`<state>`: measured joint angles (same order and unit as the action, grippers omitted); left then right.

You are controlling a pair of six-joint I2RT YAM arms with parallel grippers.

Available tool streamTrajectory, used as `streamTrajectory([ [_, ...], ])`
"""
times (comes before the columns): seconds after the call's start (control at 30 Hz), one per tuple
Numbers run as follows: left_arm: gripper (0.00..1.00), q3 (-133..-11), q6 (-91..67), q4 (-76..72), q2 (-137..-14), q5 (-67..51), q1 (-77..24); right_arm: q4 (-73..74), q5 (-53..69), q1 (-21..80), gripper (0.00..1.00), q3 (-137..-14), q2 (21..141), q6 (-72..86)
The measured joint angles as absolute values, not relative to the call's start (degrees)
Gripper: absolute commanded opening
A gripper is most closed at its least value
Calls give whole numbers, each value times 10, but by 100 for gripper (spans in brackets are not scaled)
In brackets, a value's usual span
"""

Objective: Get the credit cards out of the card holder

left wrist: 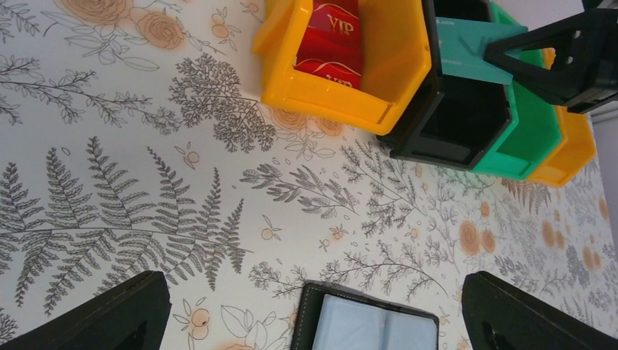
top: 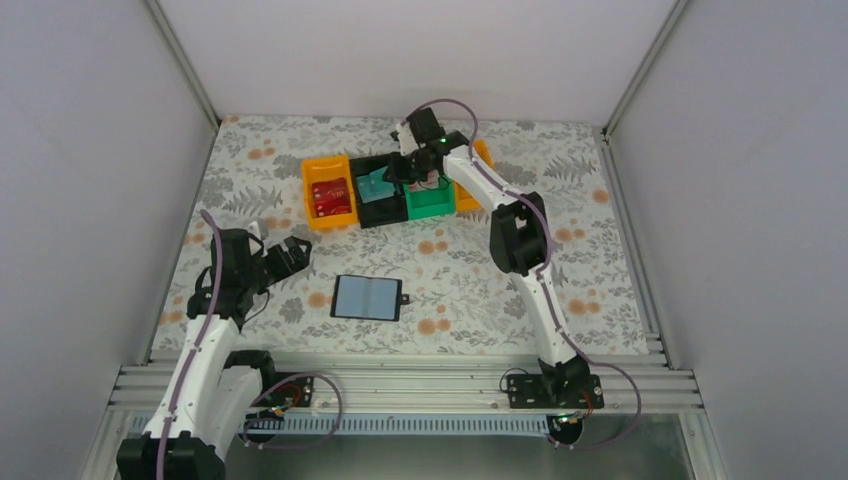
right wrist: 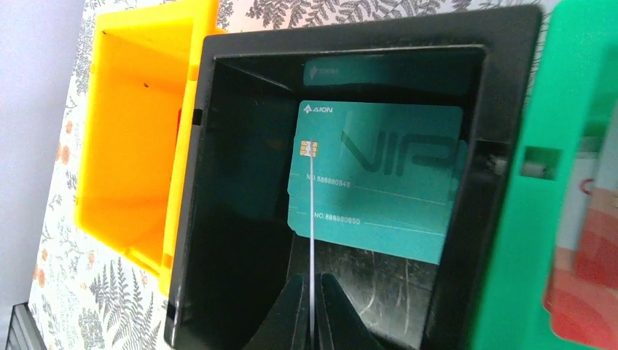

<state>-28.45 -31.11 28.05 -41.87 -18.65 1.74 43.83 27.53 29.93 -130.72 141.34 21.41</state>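
The right tool point(right wrist: 312, 288) is clamped on a card point(right wrist: 312, 219), bin point(right wrist: 364, 33) beneath; the left tool point(left wrist: 315, 277) is spread apart, the seemingly emptied holder point(left wrist: 368, 328) just ahead.

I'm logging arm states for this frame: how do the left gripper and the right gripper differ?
The left gripper stands wide open and empty; the right gripper is shut on a card seen edge-on. The left gripper is close to the open card holder, apart from it; the right gripper is at the far side, over the black bin with teal cards inside. Both have black fingers.
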Motion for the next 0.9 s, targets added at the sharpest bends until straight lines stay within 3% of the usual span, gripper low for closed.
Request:
streamTrajectory([
  [0.47,100,-272,-308,265,-416,-180,21,386,318,309,4,-1336,1472,261],
  [0.6,100,-271,-308,263,-417,-180,21,380,326,310,18,-1341,1473,268],
  [0.73,100,-271,-308,262,-418,-180,21,368,330,311,41,-1357,1473,277],
  [0.9,100,-271,-308,262,-420,-180,21,358,314,311,52,-1369,1473,281],
])
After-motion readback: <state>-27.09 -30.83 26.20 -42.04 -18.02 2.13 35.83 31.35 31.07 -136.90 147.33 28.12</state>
